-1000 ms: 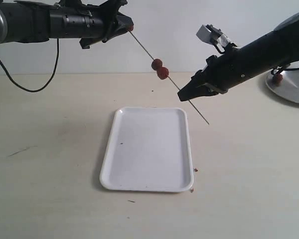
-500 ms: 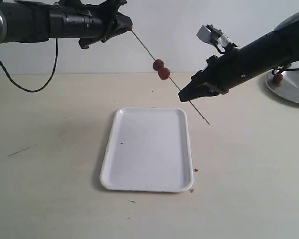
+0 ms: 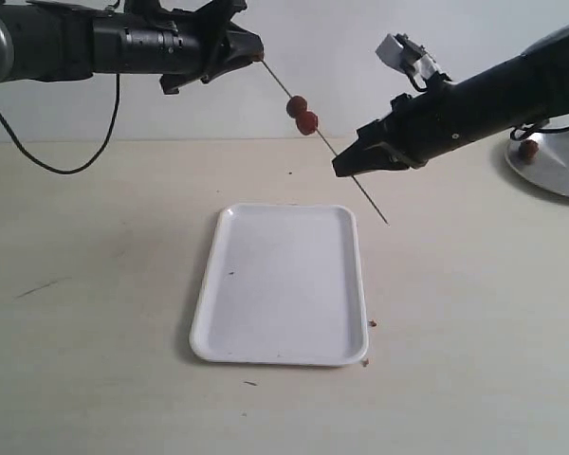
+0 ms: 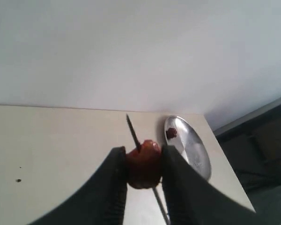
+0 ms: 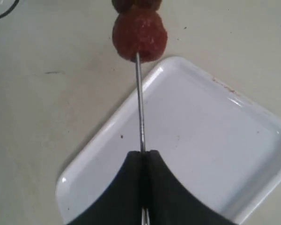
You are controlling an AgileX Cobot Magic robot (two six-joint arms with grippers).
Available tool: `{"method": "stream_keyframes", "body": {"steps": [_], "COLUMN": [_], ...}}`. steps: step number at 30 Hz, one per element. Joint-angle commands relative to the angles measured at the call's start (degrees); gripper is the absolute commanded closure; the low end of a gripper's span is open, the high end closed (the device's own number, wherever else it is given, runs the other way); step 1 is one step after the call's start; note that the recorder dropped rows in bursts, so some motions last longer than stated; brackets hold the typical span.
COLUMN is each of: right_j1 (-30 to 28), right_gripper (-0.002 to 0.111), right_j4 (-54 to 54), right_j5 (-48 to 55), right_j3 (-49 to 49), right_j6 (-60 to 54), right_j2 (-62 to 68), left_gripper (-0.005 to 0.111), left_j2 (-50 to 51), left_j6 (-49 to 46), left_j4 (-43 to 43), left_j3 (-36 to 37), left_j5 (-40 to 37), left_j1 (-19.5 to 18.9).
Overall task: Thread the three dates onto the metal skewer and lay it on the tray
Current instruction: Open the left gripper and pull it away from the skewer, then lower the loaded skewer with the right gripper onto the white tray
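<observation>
Exterior view. Skewer (image 3: 324, 142) is in the air, clear of the table (image 3: 95, 303), slanting from its high end at 11 o'clock to its low end at 5 o'clock. The low tip hangs near the 1 o'clock corner of the tray (image 3: 284, 284), not touching it. The tray lies flat mid-table.

Left gripper (image 3: 249, 49) is at the skewer's high end. In the left wrist view its fingers (image 4: 113, 187) press a third date (image 4: 143, 164) from both sides. The rod runs through this date, with a short pointed end showing beyond it.

Two dates (image 3: 307, 121) are threaded on the rod, touching each other, between the two grippers.

Right gripper (image 3: 344, 167) is down-rod of the two dates. In the right wrist view its fingers (image 5: 131, 187) meet with only the bare rod between them. A short length of rod sticks out past it toward 5 o'clock.

Plate (image 3: 559, 175) sits at 2 o'clock of the tray, well apart from it. One more red fruit (image 3: 528, 148) shows at the plate's rim, and the left wrist view shows it lying on the plate.

Reddish crumbs (image 3: 371, 323) lie on the table just beside the tray's 4 o'clock corner.
</observation>
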State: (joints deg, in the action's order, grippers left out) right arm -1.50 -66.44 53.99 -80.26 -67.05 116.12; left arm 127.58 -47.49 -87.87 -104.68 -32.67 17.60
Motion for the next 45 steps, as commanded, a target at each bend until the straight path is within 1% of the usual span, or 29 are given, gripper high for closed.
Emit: {"method": "stream_keyframes", "body": {"steps": [1,6,11,16,18,20,24,26,31,34,35,37,38,39,40,41,42,45], "right_j1": [0.1,0.8,0.8,0.8,0.8,0.8,0.8,0.8,0.8,0.8,0.8,0.8,0.8,0.8,0.8,0.8,0.8,1.2], "right_gripper": [0.108,0.108,0.108,0.108,0.108,0.108,0.108,0.108,0.108,0.108,0.108,0.108,0.108,0.108,0.108,0.108,0.108,0.108], "right_j4": [-8.2,-13.1,-14.6,-13.7,-13.7,-13.7,-13.7,-13.7,-12.7,-12.5,-12.5,-12.5,-12.5,-12.5,-12.5,-12.3,-12.3,-10.2], "right_j5": [-0.9,-1.7,-2.3,-2.8,-2.8,-3.2,-3.4,-3.4,-3.2,-3.2,-3.2,-3.2,-3.2,-3.0,-3.0,-3.0,-3.0,-2.0], "right_j3": [-0.1,-0.1,-0.1,-0.1,-0.1,-0.1,-0.1,-0.1,-0.1,-0.1,-0.1,-0.1,-0.1,-0.1,-0.1,-0.1,-0.1,-0.1], "right_j6": [-2.6,-6.4,-7.8,-7.9,-7.9,-7.9,-8.9,-9.0,-9.0,-9.0,-9.0,-9.0,-9.0,-9.0,-9.0,-9.0,-9.0,-7.5], "right_j2": [-0.3,-0.3,-0.3,0.1,0.6,1.0,2.1,2.6,2.6,2.6,2.6,2.6,2.6,2.6,2.6,2.6,2.6,2.6], "left_gripper": [0.08,0.08,0.08,0.079,0.075,0.067,0.045,0.039,0.04,0.04,0.04,0.043,0.051,0.064,0.07,0.085,0.106,0.107], "left_j2": [-0.8,-0.8,-0.8,-0.8,-0.8,-0.8,-0.8,-0.9,-1.5,-2.0,-2.1,-2.1,-2.1,-2.1,-2.1,-2.1,-2.1,-2.9], "left_j6": [-0.5,-0.5,-0.5,-0.5,-0.5,-0.5,-0.5,-0.3,-0.5,-0.4,-0.3,-0.1,-0.1,-0.1,-0.1,0.0,0.6,0.8], "left_j4": [3.3,5.8,7.7,8.0,8.0,8.0,8.0,8.0,8.0,8.4,8.9,10.2,12.5,16.5,18.2,21.6,23.3,24.4], "left_j3": [0.0,0.0,0.0,0.0,0.0,0.0,0.0,0.0,0.0,0.0,0.0,0.0,0.0,0.0,0.0,0.0,0.0,0.0], "left_j5": [-1.7,-1.7,-1.4,-0.5,-0.2,-0.1,0.2,0.7,-0.5,-4.5,-7.9,-10.8,-13.7,-16.8,-18.4,-22.0,-25.6,-32.2], "left_j1": [1.8,4.0,6.1,6.3,6.3,6.2,6.2,6.2,4.9,3.3,2.1,1.0,-0.4,-1.6,-2.1,-3.3,-4.4,-7.2]}}
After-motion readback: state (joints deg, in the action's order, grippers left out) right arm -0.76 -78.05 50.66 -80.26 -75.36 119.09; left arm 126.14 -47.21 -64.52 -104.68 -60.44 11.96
